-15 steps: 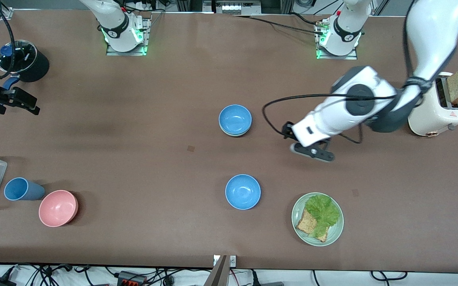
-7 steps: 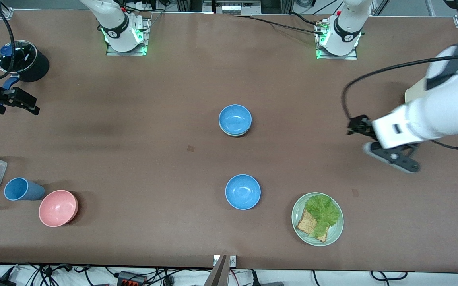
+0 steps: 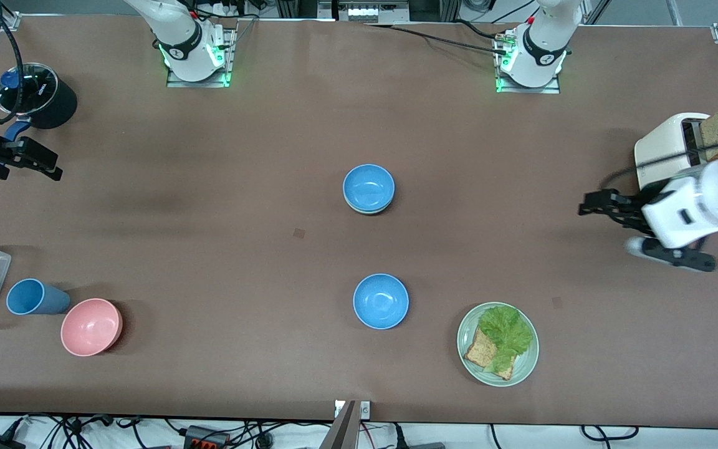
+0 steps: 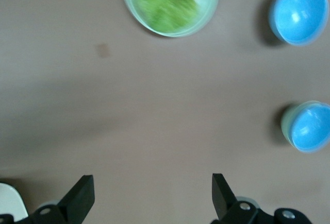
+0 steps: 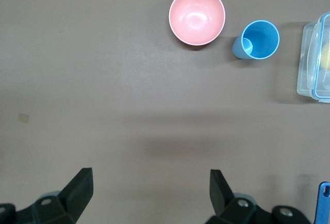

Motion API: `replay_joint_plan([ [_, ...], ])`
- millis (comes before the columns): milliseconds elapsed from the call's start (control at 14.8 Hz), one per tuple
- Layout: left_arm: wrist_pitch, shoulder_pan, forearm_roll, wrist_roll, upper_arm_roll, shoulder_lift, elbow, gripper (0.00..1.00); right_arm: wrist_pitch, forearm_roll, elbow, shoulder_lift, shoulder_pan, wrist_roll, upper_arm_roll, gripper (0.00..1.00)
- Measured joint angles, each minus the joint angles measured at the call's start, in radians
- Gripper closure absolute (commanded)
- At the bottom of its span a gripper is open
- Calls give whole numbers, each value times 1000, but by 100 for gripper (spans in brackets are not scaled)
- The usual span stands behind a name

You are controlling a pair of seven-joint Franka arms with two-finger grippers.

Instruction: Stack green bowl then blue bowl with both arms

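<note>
Brown tabletop, and dead centre in the front frame sits the blue bowl (image 3: 368, 186), nested in the green bowl (image 4: 284, 123), which shows only as a pale rim peeping out beneath it. To my eye that stack looks made. Lower middle of the frame, nearer the front camera, a second blue bowl (image 3: 381, 301) stands alone, with the plate (image 3: 466, 324) of lettuce and toast beside it.

Now the hands. The left gripper (image 3: 588, 208) hangs over bare table at the left arm's end, just by the toaster (image 3: 661, 149), fingers spread wide and carrying nothing. The right gripper (image 3: 52, 169) waits at the right arm's end, upper part of the frame, also spread and empty.

Here's the relation that counts: both bowl spots lie toward mid-table from the left gripper, well apart from it, the lone bowl lower in the frame. The left gripper looks the nearer of the two, though not by much.
</note>
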Motion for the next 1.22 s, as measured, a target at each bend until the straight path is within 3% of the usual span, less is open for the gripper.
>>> replay_joint_plan([
  [203, 90, -92, -31, 10, 157, -157, -149, 0, 0, 0, 0, 0, 0, -1, 0, 0],
  [542, 184, -391, -33, -15, 442, -318, -328, 0, 0, 0, 0, 0, 0, -1, 0, 0],
  [746, 228, -413, -33, -16, 482, -355, -393, 0, 0, 0, 0, 0, 0, -1, 0, 0],
  [1220, 231, -425, -33, -15, 504, -369, -408, 0, -1, 0, 0, 0, 0, -1, 0, 0],
])
